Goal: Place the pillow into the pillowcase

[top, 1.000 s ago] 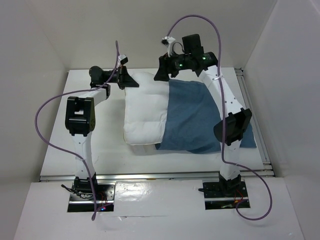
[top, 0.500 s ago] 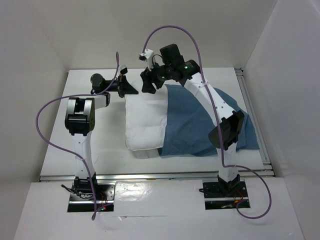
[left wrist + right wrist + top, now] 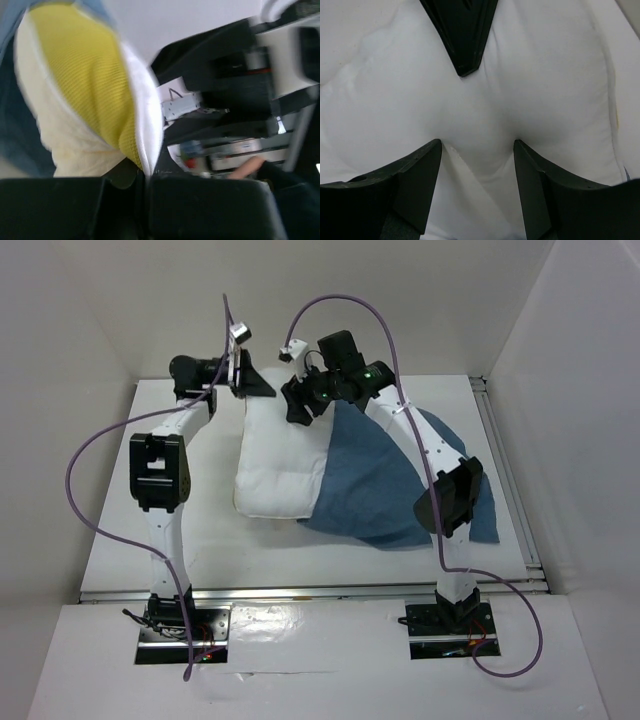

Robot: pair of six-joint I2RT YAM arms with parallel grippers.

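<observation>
The white pillow (image 3: pixel 280 465) lies mid-table, its right part inside the dusty-blue pillowcase (image 3: pixel 385 490). My left gripper (image 3: pixel 256 386) is at the pillow's far left corner, shut on the white edge beside the yellow strip (image 3: pixel 85 75). In the left wrist view the seam disappears between the closed jaws of the left gripper (image 3: pixel 145 175). My right gripper (image 3: pixel 298 408) sits on the pillow's far edge next to the pillowcase mouth. In the right wrist view the right gripper (image 3: pixel 477 146) has its fingers apart over the pillow (image 3: pixel 535 75), with nothing squeezed between them.
White walls close in the table (image 3: pixel 190 540) at the back and on both sides. A metal rail (image 3: pixel 520 520) runs along the right edge. The black tip of my left gripper (image 3: pixel 465 40) points in just beyond the right gripper's fingers. Purple cables loop above both arms.
My right gripper swung left from the pillowcase's far edge onto the pillow. The left gripper rose toward the back wall. Pillow and pillowcase slid left and turned.
</observation>
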